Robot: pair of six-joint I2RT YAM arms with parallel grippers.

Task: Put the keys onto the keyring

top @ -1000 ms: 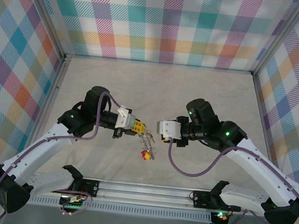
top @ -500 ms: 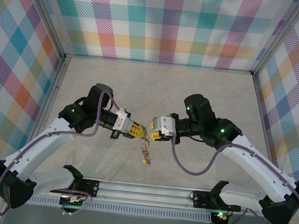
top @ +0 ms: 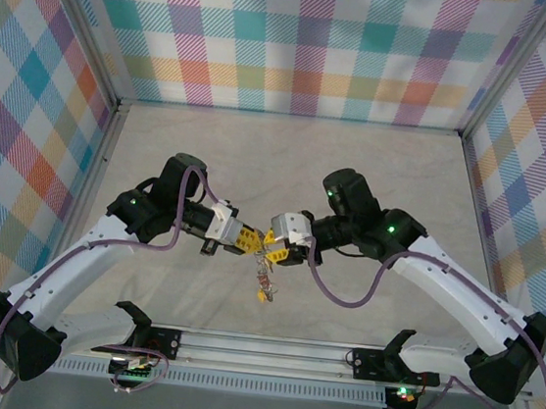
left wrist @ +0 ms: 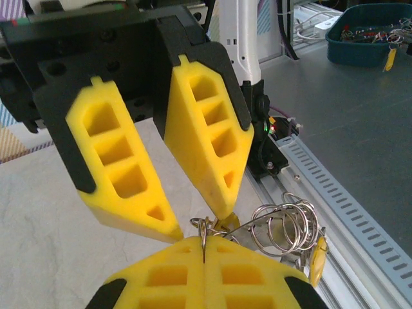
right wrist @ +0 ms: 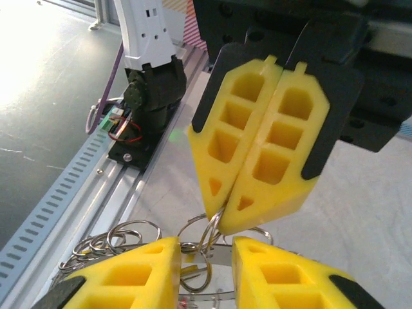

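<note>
Evidently the left gripper [left wrist: 203,250], fingers pressed together, is pinching the keyring [right wrist: 210,256] up off the table [top: 259,154] so the keys [top: 263,288] are dangling free. The right gripper [top: 273,248], jaws partly spread, is straddling it, probably to steady it.

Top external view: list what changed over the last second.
The right gripper swung left across the gap; its fingers now stand apart around the keyring, tip to tip with the left gripper. The left gripper shifted slightly toward the near edge. Unchanged: it stays shut on the hanging keyring.
</note>
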